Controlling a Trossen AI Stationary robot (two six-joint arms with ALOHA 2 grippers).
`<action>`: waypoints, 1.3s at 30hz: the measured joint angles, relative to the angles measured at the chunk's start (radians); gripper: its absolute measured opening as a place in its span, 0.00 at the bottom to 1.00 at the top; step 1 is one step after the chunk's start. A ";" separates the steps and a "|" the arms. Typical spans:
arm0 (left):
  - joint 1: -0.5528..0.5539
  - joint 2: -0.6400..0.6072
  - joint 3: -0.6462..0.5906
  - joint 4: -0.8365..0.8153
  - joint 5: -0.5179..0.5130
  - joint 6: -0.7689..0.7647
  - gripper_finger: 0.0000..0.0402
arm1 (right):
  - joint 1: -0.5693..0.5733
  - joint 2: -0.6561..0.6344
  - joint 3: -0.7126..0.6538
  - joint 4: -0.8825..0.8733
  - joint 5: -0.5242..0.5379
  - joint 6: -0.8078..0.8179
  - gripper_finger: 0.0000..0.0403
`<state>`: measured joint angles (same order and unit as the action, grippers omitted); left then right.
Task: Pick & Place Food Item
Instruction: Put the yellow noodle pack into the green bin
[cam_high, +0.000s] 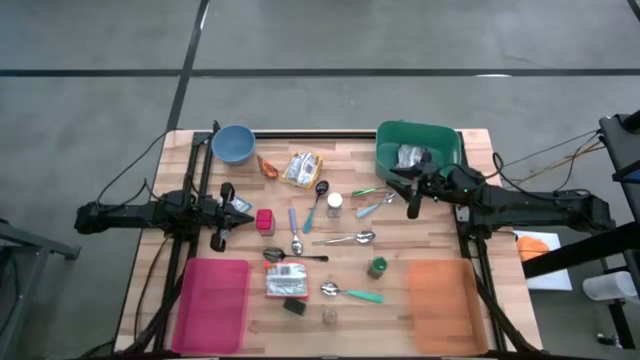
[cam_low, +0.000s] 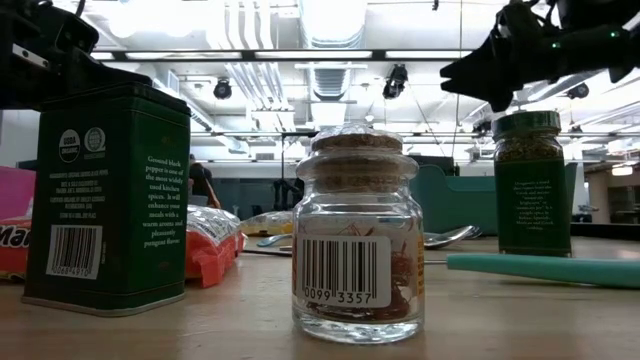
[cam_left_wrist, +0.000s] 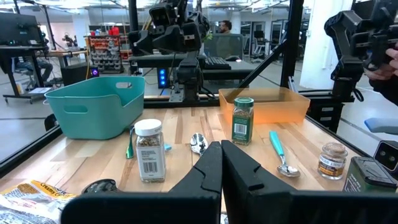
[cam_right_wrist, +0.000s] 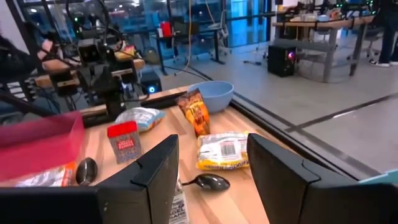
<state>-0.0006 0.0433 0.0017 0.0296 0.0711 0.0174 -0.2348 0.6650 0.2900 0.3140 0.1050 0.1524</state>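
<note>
Seen from overhead, the right gripper (cam_high: 413, 205) hung at the front lip of the green bin (cam_high: 392, 160) at about two o'clock on the table, fingers spread and empty, while the left gripper (cam_high: 222, 215) waited at nine o'clock with fingers pressed together. Food packets lay scattered: a yellow packet (cam_high: 302, 168) and an orange packet (cam_high: 268, 166) near twelve o'clock beside the blue bowl (cam_high: 233, 144), and one silvery packet (cam_high: 410, 155) inside the bin. At table height, a glass jar (cam_low: 355, 240) and a green tin (cam_low: 108, 195) filled the foreground. The left wrist camera looked across a spice jar (cam_left_wrist: 149, 149) to the bin. The right wrist camera framed the yellow packet (cam_right_wrist: 224, 150) between its parted fingers (cam_right_wrist: 283, 171). The arm seemed between items; which packet comes next cannot be told. The next move would call for travelling toward twelve o'clock, descending and closing squarely on a packet.
</note>
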 joint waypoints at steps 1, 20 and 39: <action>0.000 0.000 0.000 0.000 0.000 0.000 0.00 | 0.000 -0.004 -0.003 0.000 0.000 0.003 0.46; 0.000 0.000 0.000 0.000 0.000 0.000 0.00 | 0.000 -0.008 -0.014 -0.003 0.000 0.021 0.46; 0.000 0.000 0.000 0.000 0.000 0.000 0.00 | 0.000 -0.008 -0.014 -0.003 0.000 0.021 0.46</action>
<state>-0.0009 0.0433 0.0015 0.0296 0.0709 0.0172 -0.2352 0.6575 0.2764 0.3113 0.1051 0.1736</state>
